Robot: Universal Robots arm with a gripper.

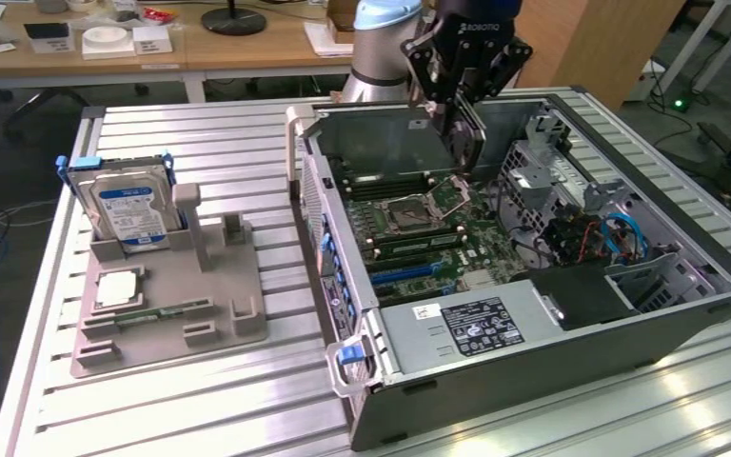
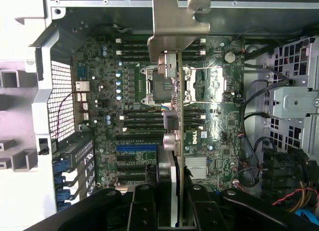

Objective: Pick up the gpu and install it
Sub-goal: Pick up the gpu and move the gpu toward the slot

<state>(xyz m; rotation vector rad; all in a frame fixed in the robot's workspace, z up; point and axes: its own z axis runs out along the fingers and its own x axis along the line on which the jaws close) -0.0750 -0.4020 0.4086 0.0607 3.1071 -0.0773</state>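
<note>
A: Bench layout, big items first?

B: Ribbed aluminium tabletop (image 1: 163, 419). Toward the exterior view's right, a computer case (image 1: 518, 400) lies on its side with the panel off; the walls are grey sheet metal. Toward the exterior view's left, well apart from the case, sits a matte grey moulded holder (image 1: 220, 300).

A: Inside the case?

B: Green motherboard (image 1: 474, 243) flat on the case floor. Boxy power supply (image 1: 467, 328) with a black label at the near end. Blue and orange cables (image 1: 601, 238) bunched just beside it.

A: Holder contents?

B: Silver hard drive (image 1: 130, 205) with a blue label, upright in a slot. Narrow green memory stick (image 1: 163, 312) lying flat in a groove.

A: Arm?

B: Black gripper (image 1: 459, 95) over the far end of the open case. The fingers (image 2: 142, 206) are drawn in to a narrow gap and clamped on the gpu (image 2: 172, 121), one on each face of the thin card.

A: Card position?

B: Held on edge, hanging down into the case over the motherboard, near the square CPU socket (image 1: 423, 205). Silver-grey bracket (image 2: 179, 16) with a bent tab at one end of the card. Whether the lower edge touches the board, I cannot tell.

A: Obstructions?

B: The sheet-metal rear wall is close on one side and a perforated drive cage (image 1: 537, 176) on the other. A long blue slot (image 2: 135, 147) lies on the board beside the card's line.
</note>
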